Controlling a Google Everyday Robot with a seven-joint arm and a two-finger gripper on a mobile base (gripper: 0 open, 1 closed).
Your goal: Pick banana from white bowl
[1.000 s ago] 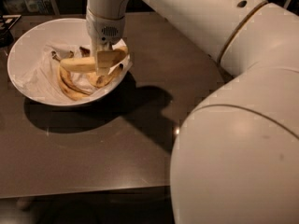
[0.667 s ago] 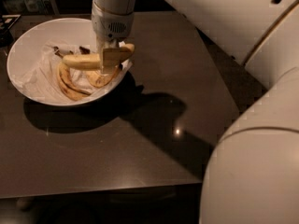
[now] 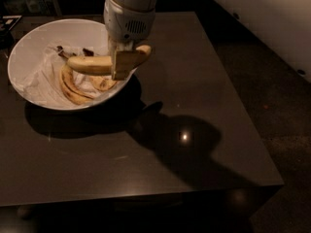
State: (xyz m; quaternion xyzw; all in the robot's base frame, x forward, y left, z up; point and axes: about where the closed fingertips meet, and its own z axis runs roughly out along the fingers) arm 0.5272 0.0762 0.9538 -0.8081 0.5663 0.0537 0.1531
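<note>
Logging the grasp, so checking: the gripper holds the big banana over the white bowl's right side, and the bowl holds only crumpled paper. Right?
Not quite. The camera view shows thinner bananas lying on the paper in the white bowl. The rest stands: the gripper is shut on the banana over the bowl's right side.

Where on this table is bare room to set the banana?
Bare: the dark table right of and in front of the wide white bowl. Crowded: inside the bowl, thin curved bananas lie below the gripper holding the plump yellow banana.
</note>
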